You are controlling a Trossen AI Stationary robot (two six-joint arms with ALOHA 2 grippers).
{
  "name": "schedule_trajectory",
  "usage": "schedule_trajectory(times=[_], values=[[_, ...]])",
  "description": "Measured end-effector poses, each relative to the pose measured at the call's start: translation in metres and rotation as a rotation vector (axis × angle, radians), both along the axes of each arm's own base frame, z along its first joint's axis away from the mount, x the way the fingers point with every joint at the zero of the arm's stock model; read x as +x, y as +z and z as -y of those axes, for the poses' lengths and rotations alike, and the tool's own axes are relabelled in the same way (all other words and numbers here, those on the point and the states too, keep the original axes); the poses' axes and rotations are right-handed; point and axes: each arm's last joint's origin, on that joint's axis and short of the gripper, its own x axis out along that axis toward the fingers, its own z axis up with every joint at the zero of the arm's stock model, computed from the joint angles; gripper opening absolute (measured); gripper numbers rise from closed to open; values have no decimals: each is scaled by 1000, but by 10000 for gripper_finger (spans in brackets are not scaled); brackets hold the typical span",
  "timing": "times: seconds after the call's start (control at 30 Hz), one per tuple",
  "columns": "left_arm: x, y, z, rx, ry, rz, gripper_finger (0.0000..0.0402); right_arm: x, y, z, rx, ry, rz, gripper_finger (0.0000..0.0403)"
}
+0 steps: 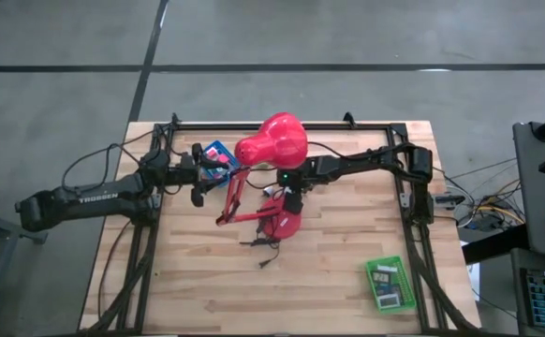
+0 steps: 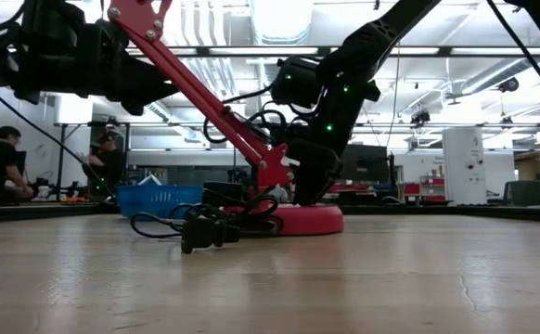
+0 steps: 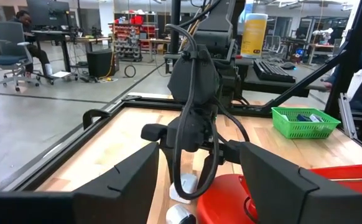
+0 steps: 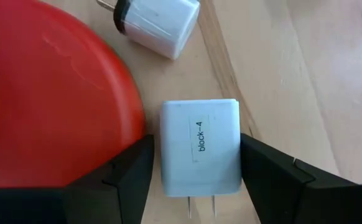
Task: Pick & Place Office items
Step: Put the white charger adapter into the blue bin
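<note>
White plastic fills the gap between the right gripper's (image 4: pixel 196 171) two dark fingers (image 4: pixel 122 171): a small charger block (image 4: pixel 201 146) with a paper label and two metal prongs lies flat on the wooden table (image 4: pixel 293 74), one finger on each of its long sides. The jaws stand apart about as wide as the block, close against it, though I cannot tell whether they press it or merely straddle it. Just beside one finger, the round red base of the lamp (image 4: pixel 44 93) lies next to the block's edge. A little beyond the jaws, a second white charger block (image 4: pixel 153 22) lies tilted near the rim of that base.

From above, the right gripper (image 1: pixel 289 201) points down at the lamp's base (image 1: pixel 282 222), just past the edge of the lamp's red shade (image 1: pixel 272 140).

The left gripper (image 3: pixel 196 177) hangs off the table with its jaws spread and nothing between them; ahead of them stands the right arm's wrist (image 3: pixel 196 93), and below it the white blocks (image 3: pixel 186 184) show. From above, this gripper (image 1: pixel 198 178) sits just beside a blue tray (image 1: pixel 218 154). Farther off, well apart from both jaws, a green tray (image 1: pixel 390 284) holds a few small flat items near the table's corner
</note>
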Motion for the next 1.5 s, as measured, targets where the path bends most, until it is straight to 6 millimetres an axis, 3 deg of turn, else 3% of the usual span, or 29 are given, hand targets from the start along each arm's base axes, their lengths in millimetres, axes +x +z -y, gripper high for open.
schedule_trajectory(times=[0.37, 0.63, 1.23, 1.5], values=[[0, 0, 0, -4, 4, 0, 230, -4, -6, -1, 17, 65, -7, 222], [0, 0, 0, -8, 7, 1, 230, -5, -8, -2, 16, 80, -7, 173], [0, 0, 0, -8, 7, 1, 230, -9, -12, -3, 24, 80, -22, 173], [0, -1, 0, -4, 6, -2, 230, -18, 2, -7, -2, 54, -24, 173]])
